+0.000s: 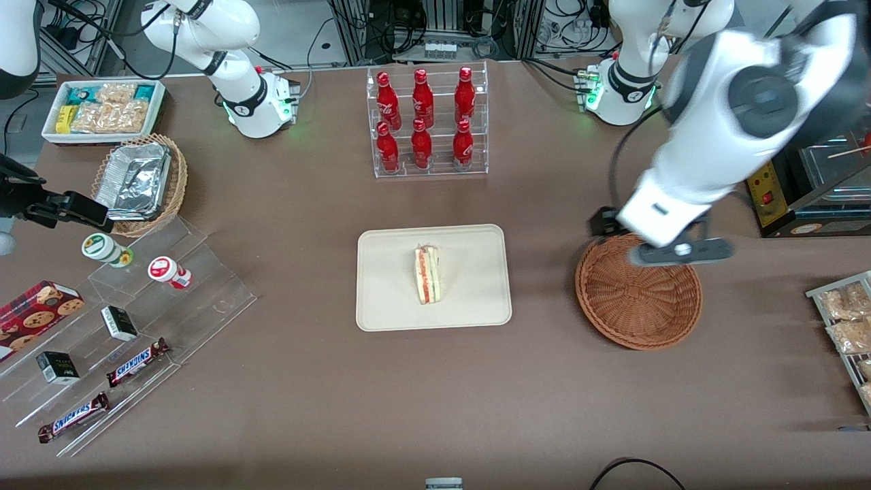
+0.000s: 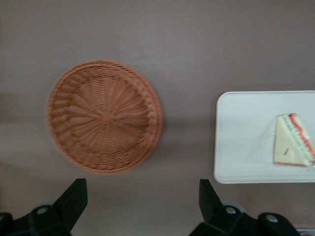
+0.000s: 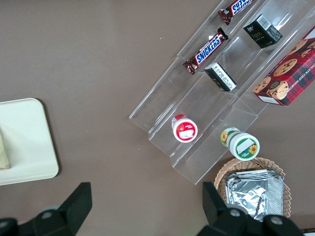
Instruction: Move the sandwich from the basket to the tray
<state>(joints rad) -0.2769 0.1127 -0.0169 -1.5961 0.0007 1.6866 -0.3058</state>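
Sandwich wedge point(image 1: 427, 274), white bread w/ red-green filling, on cream rectangular tray point(image 1: 388, 286).
Gripper point(image 2: 142, 204) open, empty, above round reddish-brown wicker basket point(image 1: 638, 294).

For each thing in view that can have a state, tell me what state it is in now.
sandwich: lying on the tray, released.
tray: holds only the sandwich.
basket: empty, upright.
gripper: open, holding nothing, hovering above the basket's rim.
cola bottles: six, capped, upright in the clear rack.
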